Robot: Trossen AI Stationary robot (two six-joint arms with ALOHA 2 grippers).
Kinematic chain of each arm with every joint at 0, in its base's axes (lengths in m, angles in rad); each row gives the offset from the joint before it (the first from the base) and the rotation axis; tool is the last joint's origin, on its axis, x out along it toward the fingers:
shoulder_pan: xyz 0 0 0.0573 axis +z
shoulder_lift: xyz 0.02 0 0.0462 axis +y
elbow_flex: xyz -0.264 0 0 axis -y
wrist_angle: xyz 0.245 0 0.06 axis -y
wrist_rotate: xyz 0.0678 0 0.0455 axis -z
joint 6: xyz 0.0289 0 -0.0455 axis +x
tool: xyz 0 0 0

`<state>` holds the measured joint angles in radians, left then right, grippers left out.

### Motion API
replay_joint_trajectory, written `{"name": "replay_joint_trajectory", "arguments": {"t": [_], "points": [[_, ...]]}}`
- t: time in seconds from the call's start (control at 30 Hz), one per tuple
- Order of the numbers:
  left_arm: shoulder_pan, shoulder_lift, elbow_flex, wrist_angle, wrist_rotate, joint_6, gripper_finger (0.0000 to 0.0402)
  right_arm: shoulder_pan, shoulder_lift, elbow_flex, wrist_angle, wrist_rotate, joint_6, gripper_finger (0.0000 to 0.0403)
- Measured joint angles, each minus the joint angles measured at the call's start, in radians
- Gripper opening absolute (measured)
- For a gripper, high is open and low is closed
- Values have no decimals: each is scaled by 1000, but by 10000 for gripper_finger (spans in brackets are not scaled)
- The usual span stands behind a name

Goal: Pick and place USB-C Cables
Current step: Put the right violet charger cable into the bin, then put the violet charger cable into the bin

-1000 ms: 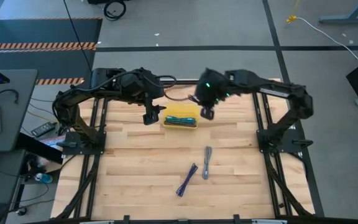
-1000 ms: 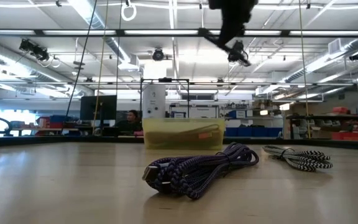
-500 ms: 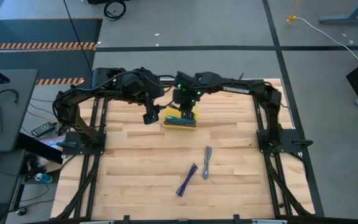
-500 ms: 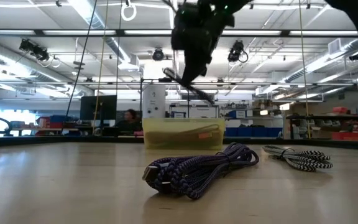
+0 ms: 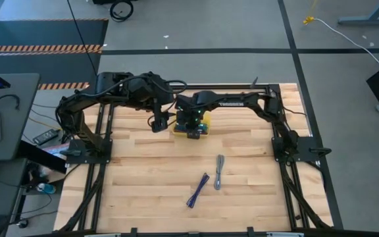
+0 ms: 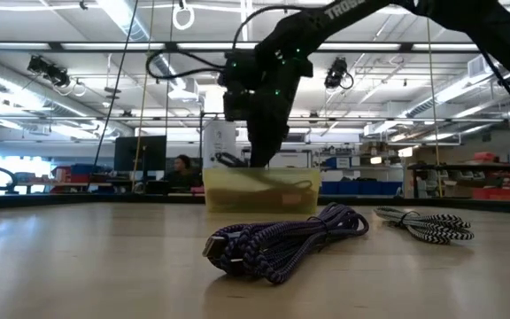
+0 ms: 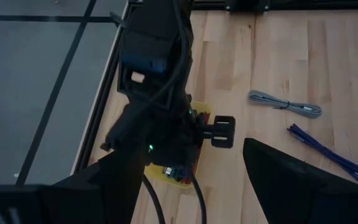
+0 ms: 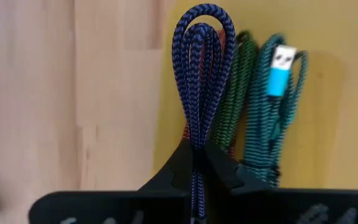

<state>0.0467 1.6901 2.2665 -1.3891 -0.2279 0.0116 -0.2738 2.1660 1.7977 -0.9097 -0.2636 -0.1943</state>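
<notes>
The small yellow tray [image 5: 202, 130] sits at the far middle of the table and holds green [image 8: 229, 106], teal-blue [image 8: 272, 118] and maroon cable bundles. My right gripper [image 5: 193, 131] hangs over the tray's left part, shut on a dark purple-blue cable bundle [image 8: 202, 74]. My left gripper [image 5: 158, 123] waits open just left of the tray, touching nothing. A purple bundle [image 5: 197, 189] and a grey bundle [image 5: 219, 171] lie flat on the table nearer the front. My right gripper pinches the purple-blue bundle between its two fingers [image 8: 176, 171], which come from above, pointing down, and lie across the strands. The looped end [image 8: 202, 25] reaches out past the fingers over the tray's edge. The other end [image 6: 227, 159] sticks out at tray-rim height. Whether it touches the tray I cannot tell.
Bare wooden table lies left and right of the purple cable [image 6: 282, 239] and grey cable [image 6: 428, 223]. The arms' frames stand along the left and right table edges. A person sits in the room beyond the far edge [image 6: 184, 168].
My right gripper, carrying the bundle, has swung from right of the tray toward the table's left until it is over the tray, and has come down from high up to rim height. The bundle has gone with it. The left arm and the table cables kept still.
</notes>
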Motion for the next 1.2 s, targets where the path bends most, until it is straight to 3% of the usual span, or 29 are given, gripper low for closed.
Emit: {"name": "replay_joint_trajectory", "arguments": {"t": [0.3,0.6,0.73,0.83,0.93,1.13,1.2], "points": [[0,0,0,0,0,1,276,-3,7,0,-9,5,-37,19],[0,0,0,0,0,0,276,10,5,0,-5,9,-21,140],[0,0,0,-1,0,-1,276,13,-4,23,-62,9,-18,160],[-1,0,0,-4,0,-14,276,10,-18,119,-194,17,-18,163],[-10,-2,0,-28,0,-34,276,2,-31,252,-329,78,-35,163],[-69,-2,0,-73,0,-136,276,-42,-40,556,-543,312,-101,164],[-102,-2,0,-84,-1,-178,276,-71,-93,528,-511,409,-125,164]]}}
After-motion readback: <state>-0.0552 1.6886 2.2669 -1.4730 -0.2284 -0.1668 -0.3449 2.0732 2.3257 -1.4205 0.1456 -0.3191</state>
